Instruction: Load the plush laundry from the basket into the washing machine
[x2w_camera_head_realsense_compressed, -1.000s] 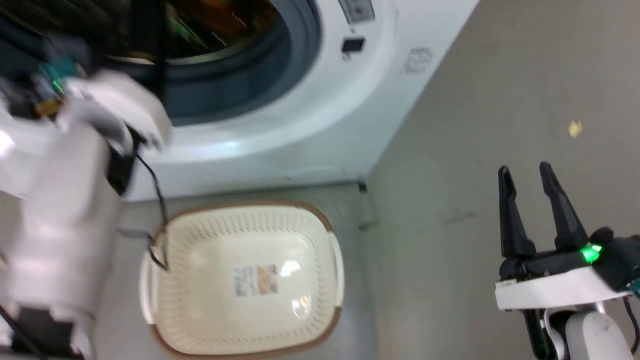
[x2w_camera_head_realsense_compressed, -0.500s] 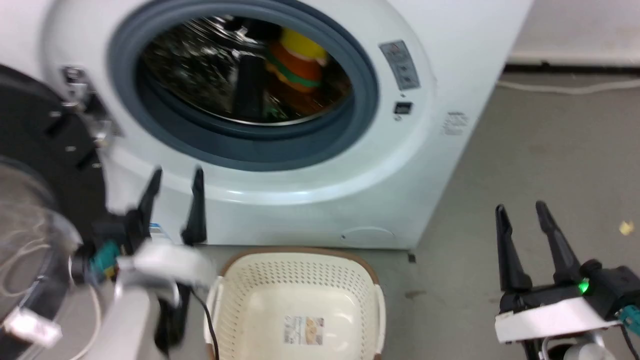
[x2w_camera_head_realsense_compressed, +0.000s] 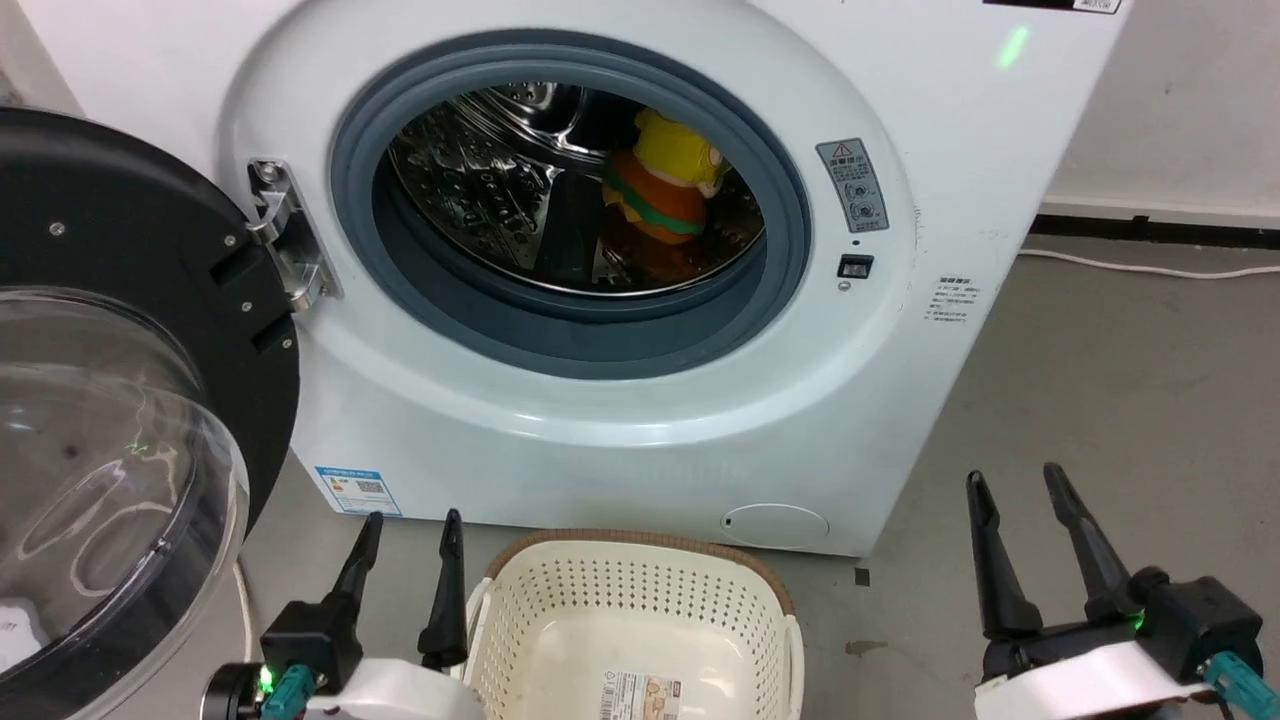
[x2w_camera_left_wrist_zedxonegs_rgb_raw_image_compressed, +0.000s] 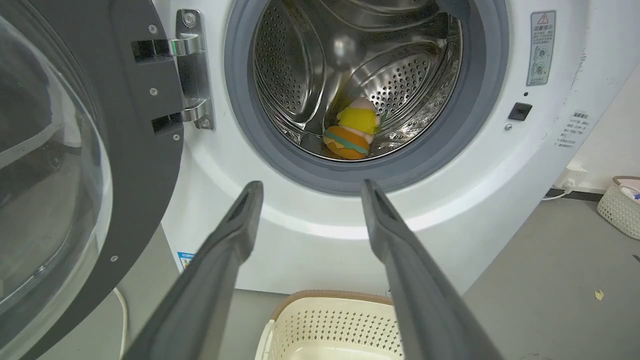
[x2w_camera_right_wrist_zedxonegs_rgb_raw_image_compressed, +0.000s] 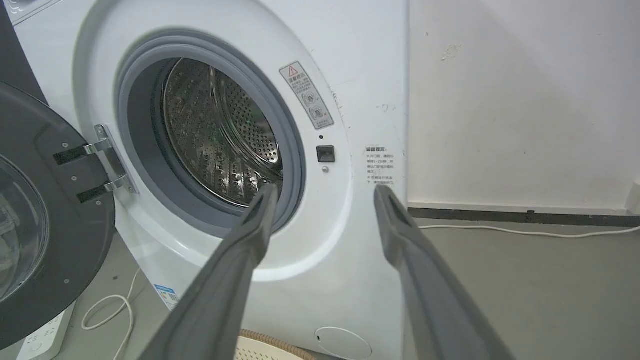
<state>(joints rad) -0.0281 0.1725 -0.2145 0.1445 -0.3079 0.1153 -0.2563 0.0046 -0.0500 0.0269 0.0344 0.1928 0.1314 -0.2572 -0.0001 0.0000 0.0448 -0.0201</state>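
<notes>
The plush laundry — burger toy, yellow body uppermost — lies deep in the steel drum of the washing machine, well ahead of and above both grippers, on the drum's lower curve behind the grey gasket.

The left gripper hangs low in front of the washer, fingers spread and holding nothing, tips aimed toward the drum mouth in the left wrist view. The right gripper, near the machine's right-hand corner, is likewise released and empty.

The basket sits on the floor just right of the left gripper, between the two arms and close to the washer's base. The part of its inside in view holds nothing but a paper label. The door stands swung wide to the left of the left gripper.

Judged from this, the loading step looks done: toy in, basket bare. What's left, prob., is to back off or — if the job runs that far — shut the door, which would call for the left arm to reach out to its own left & push the black rim round w/o fouling the hinge.
</notes>
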